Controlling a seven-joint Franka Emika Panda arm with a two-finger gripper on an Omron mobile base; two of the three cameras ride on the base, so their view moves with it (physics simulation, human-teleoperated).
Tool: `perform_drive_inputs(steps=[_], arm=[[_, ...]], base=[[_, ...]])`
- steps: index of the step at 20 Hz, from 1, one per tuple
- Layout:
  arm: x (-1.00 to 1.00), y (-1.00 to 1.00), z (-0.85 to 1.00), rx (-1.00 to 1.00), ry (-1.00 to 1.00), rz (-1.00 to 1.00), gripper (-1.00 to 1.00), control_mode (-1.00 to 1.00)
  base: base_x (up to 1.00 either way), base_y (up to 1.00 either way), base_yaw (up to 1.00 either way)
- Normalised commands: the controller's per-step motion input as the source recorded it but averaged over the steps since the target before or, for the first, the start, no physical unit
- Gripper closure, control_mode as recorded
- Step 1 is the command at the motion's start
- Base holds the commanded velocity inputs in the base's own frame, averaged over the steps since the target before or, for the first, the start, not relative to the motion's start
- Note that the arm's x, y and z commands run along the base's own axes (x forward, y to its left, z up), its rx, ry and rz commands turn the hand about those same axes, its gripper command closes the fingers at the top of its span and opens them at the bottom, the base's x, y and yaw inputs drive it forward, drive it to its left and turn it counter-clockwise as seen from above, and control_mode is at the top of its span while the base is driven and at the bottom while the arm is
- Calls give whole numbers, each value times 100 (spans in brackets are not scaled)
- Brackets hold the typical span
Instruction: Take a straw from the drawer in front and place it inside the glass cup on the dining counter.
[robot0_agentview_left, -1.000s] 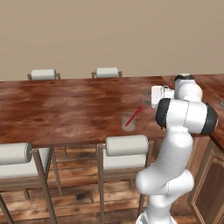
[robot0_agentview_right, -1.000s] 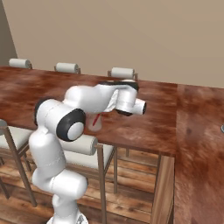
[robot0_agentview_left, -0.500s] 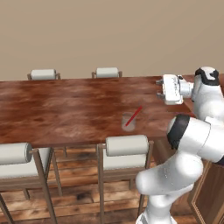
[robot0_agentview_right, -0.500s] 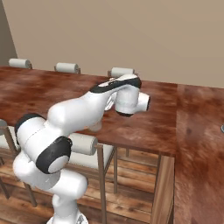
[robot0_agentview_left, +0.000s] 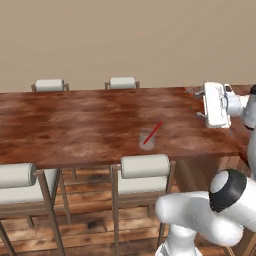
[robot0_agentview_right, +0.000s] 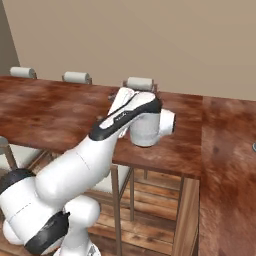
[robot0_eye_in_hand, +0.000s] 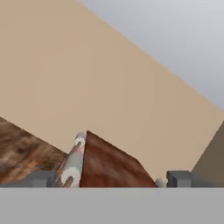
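Four stools (robot0_agentview_left: 142, 172) line the tabletop (robot0_agentview_left: 75, 125), one red straw (robot0_agentview_left: 152, 133) leans in one glass cup (robot0_agentview_left: 146, 139) near its front edge amid broad bare wood, and rightward the jaws, seemingly wide apart, hold nothing.

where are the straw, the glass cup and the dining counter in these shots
straw (robot0_agentview_left: 154, 131), left base view, middle of the red stick
glass cup (robot0_agentview_left: 146, 141), left base view, clear side wall
dining counter (robot0_agentview_left: 75, 125), left base view, bare wood top left of the cup
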Motion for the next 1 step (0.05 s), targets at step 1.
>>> perform_drive_inputs(steps=[1], arm=[[-100,0,-25,-21,0,1,-100,-100]], base=[[0,0,0]])
